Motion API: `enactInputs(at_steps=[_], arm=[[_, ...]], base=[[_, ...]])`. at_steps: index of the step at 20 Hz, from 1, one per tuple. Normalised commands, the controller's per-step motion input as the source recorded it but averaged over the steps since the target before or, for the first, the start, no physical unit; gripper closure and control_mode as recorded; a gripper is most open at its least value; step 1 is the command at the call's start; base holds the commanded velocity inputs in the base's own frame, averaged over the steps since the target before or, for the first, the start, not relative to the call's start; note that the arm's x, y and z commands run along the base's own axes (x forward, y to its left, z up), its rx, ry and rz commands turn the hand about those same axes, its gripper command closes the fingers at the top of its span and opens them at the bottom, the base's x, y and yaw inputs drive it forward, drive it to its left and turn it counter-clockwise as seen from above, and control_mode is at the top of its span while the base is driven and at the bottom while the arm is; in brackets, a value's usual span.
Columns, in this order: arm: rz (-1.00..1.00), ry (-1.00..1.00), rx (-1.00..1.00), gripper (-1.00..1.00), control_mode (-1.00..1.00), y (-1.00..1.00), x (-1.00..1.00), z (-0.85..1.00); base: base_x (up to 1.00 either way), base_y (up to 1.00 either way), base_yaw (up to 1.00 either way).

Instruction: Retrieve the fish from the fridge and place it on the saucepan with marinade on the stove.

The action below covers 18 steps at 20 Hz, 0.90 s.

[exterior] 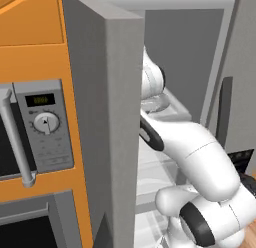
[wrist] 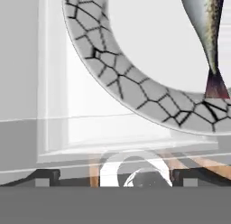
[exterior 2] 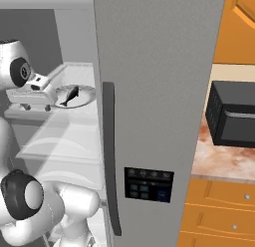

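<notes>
The fridge stands with its left door open, and my arm reaches inside over the white shelves. A grey fish lies on a round plate on an upper shelf. In the hand view the fish's body and dark red tail cross the top right, above the plate's crackle-patterned rim. My gripper hangs just left of the plate and apart from the fish. It is open, and its dark fingertips stand wide with nothing between them. The saucepan, the marinade and the stove are out of view.
The left fridge door stands close beside my arm, and the right door's dark handle is near my base. A steel wall oven with a dial sits in orange cabinets. A black microwave rests on the right counter.
</notes>
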Motion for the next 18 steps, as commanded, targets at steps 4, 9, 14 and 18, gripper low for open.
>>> enactInputs(at_steps=[4, 9, 14, 18], arm=[[-0.12, -0.01, 0.03, -1.0, -1.0, -0.19, 0.12, 0.65], [0.0, -0.54, 0.0, -1.0, -1.0, -0.66, -0.96, 0.19], [0.2, -0.45, 0.0, -1.0, -1.0, -0.38, -0.24, -0.03], [0.13, -0.03, 0.03, -1.0, -1.0, -0.28, 0.24, 0.0]], base=[[0.0, 0.0, 0.0], [0.0, 0.0, 0.0], [0.0, 0.0, 0.0], [0.0, 0.0, 0.0]])
